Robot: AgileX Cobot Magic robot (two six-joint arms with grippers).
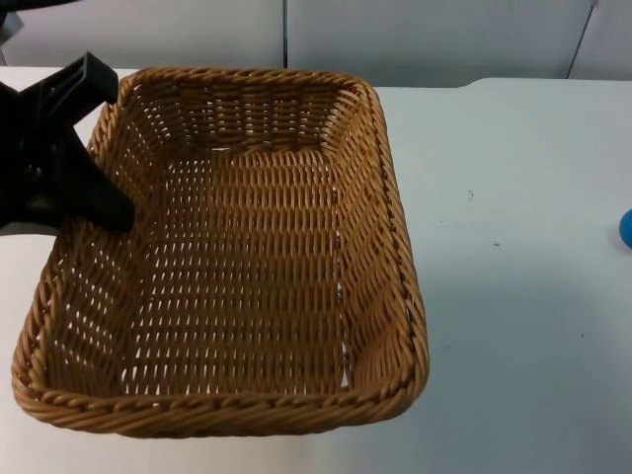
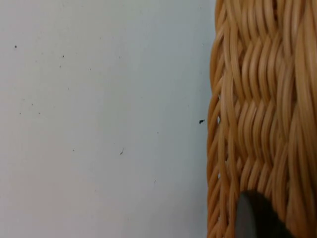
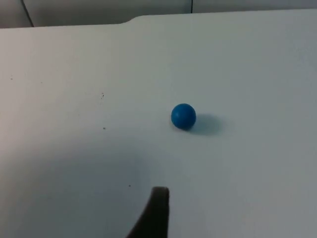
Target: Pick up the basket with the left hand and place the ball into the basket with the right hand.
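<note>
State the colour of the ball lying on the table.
The ball is blue, seen best in the right wrist view, lying on the white table.

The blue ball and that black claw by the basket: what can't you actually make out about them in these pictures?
- Ball: top view, cut off by the picture's edge; the right wrist view shows the whole ball on the table.
- Left gripper: top view, at the basket rim's left side; whether its fingers clamp the rim is hidden by the wicker and its own body.
- Right gripper: right wrist view, one fingertip in sight, well short of the ball; open or shut cannot be told.
</note>
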